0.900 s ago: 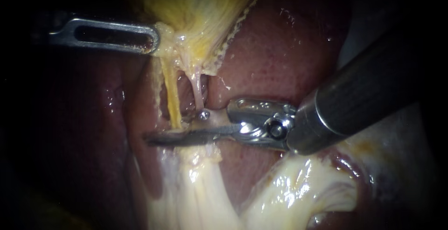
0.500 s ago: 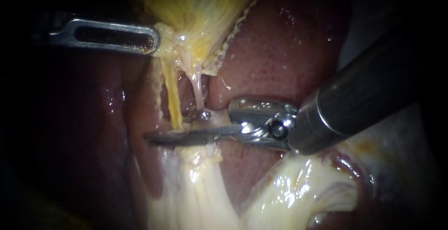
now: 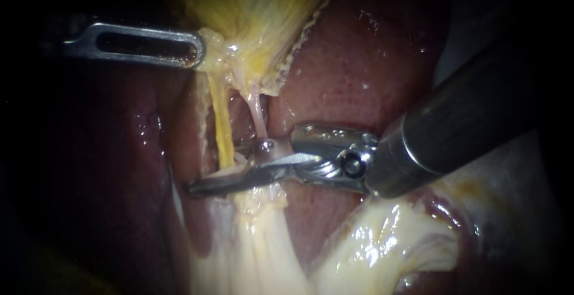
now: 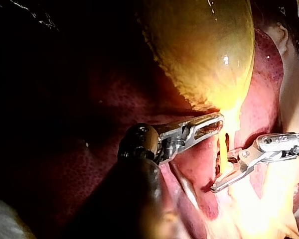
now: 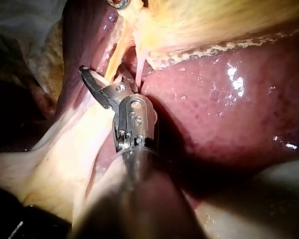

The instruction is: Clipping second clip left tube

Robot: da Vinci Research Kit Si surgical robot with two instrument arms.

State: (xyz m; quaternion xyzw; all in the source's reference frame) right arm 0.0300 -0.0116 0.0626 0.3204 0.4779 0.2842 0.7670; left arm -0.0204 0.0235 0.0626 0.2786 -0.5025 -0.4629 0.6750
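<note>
The yellow left tube (image 3: 221,121) and the pink right tube (image 3: 257,112) run down from the gallbladder (image 3: 251,8). My right instrument (image 3: 218,169) comes in from the right with its jaws open across the foot of the left tube. The tube lies between them, against the long lower jaw. The right wrist view shows the same jaws (image 5: 103,69) spread in a V around the yellow tube (image 5: 113,57). My left instrument (image 3: 197,49) is shut on the gallbladder's lower end, holding it up; its slotted jaw (image 4: 209,124) shows clearly in the left wrist view.
Dark red liver (image 3: 359,61) lies behind and to the right of the tubes. Pale glistening tissue (image 3: 263,241) fans out below the jaws, with more at lower right (image 3: 382,241). The right instrument's thick shaft (image 3: 478,115) crosses the right side.
The right instrument's jaws have tilted and lifted slightly against the foot of the left tube, and the gap between them looks wider. The left instrument has held still.
</note>
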